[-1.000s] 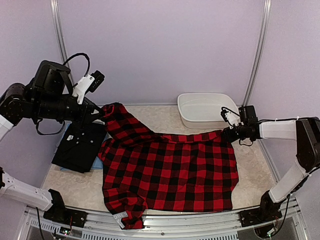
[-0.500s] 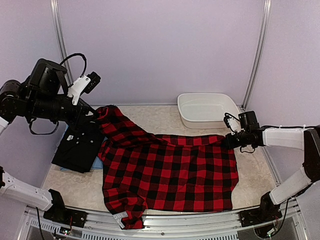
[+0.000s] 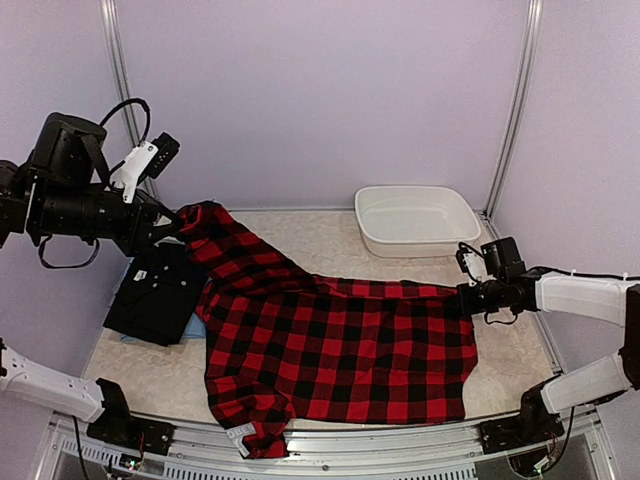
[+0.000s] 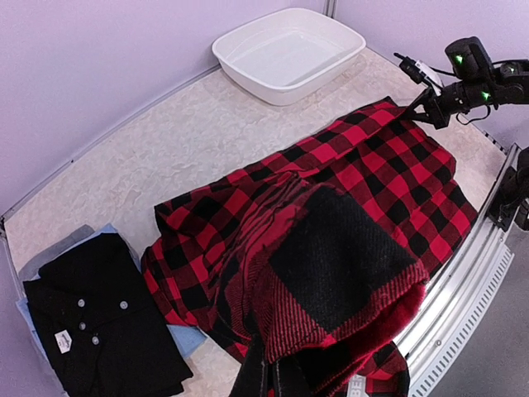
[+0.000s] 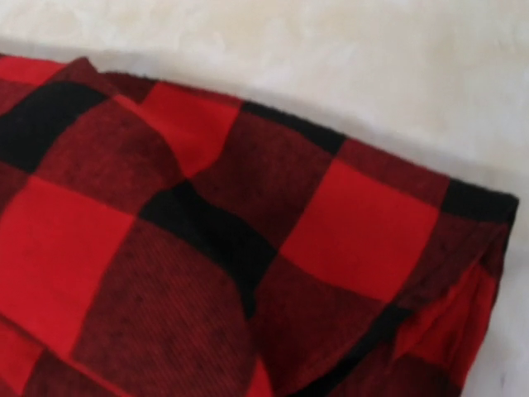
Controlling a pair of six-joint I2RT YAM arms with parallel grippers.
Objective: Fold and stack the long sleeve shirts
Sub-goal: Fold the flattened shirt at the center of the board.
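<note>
Not a word or number here can actually be read. The black shirt (image 4: 99, 331), at about nine o'clock on the table (image 3: 320, 238), has a small white neck label (image 4: 62, 340), but its print is too small to make out. A white tag (image 3: 240, 437) hangs from the checked flannel shirt (image 3: 340, 340) at about seven o'clock, equally illegible.

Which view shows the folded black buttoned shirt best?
Left wrist: the black buttoned shirt lies in plain view, buttons and white label visible. Top external shows it partly hidden by the left arm. Right wrist shows only red-and-black checked flannel.
</note>
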